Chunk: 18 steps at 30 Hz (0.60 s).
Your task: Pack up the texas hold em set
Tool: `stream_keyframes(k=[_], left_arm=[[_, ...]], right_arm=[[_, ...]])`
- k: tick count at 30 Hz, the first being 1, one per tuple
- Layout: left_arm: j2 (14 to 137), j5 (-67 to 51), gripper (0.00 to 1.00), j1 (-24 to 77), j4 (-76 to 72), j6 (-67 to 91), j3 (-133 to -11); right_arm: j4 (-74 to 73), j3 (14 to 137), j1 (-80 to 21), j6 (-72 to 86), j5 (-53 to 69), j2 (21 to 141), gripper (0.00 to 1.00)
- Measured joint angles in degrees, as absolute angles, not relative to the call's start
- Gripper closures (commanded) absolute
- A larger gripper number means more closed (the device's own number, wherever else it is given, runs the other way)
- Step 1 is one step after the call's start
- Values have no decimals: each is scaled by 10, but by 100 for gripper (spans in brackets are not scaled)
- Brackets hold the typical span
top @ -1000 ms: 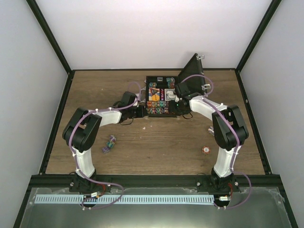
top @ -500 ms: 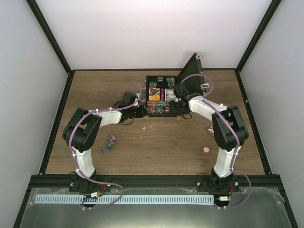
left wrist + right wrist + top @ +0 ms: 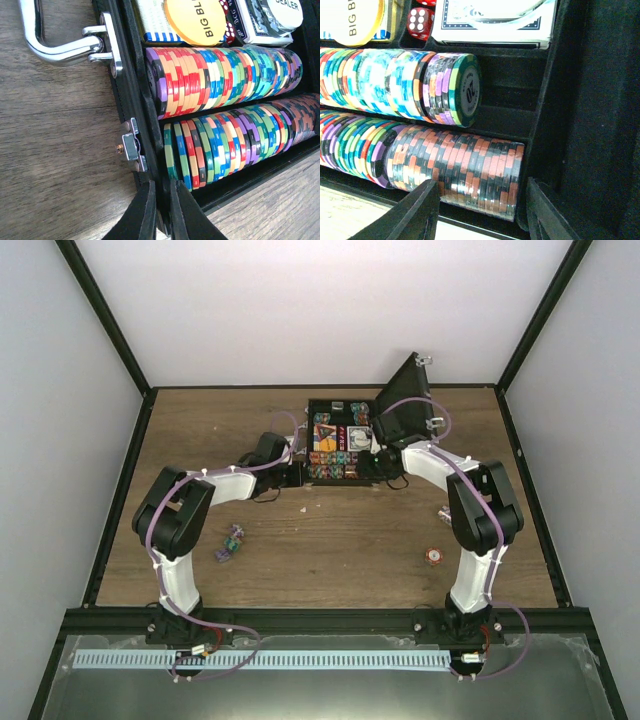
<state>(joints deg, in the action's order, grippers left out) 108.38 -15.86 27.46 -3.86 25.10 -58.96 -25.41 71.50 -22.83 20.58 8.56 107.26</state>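
Top external view: the black briefcase [image 3: 340,445] lies open at the far centre of the wooden table [image 3: 200,430], with its lid [image 3: 405,390] tilted up on the right side. The left gripper [image 3: 297,473] is at the case's near-left corner and the right gripper [image 3: 385,455] at its near-right edge. A loose chip stack [image 3: 232,540] lies on the table near the left arm, and a single red chip [image 3: 434,556] lies near the right arm, both well apart from the case.

Left wrist view: the left gripper [image 3: 162,210] has its jaws narrow, pinching the case's front wall just beside the silver latch [image 3: 132,147]. The silver handle [image 3: 55,40] lies flat on the wood. Two rows of multicoloured chips [image 3: 225,75] fill the slots. A yellow BIG BLIND button [image 3: 195,20] and a card deck [image 3: 265,25] sit behind them.

Right wrist view: the right gripper [image 3: 480,210] has its jaws about half shut. The end of the orange-black chip row [image 3: 460,170] lies between the fingers [image 3: 420,210]. A red die [image 3: 421,22] sits beside the deck.
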Motion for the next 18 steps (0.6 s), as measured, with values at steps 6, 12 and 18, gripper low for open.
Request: stream_keyframes(k=[6,12,18], left_arm=[[1086,-159,96,275,-39,245,-592],[1086,-161,96,275,-39,240,-592],[1086,-163,95,275,-40,237,-591]], right_arm=[[-251,715,-227,202,93,1073,53],[-249,715,-227,201,97,1074,53],[-249,717,-228,202,97,1077,53]])
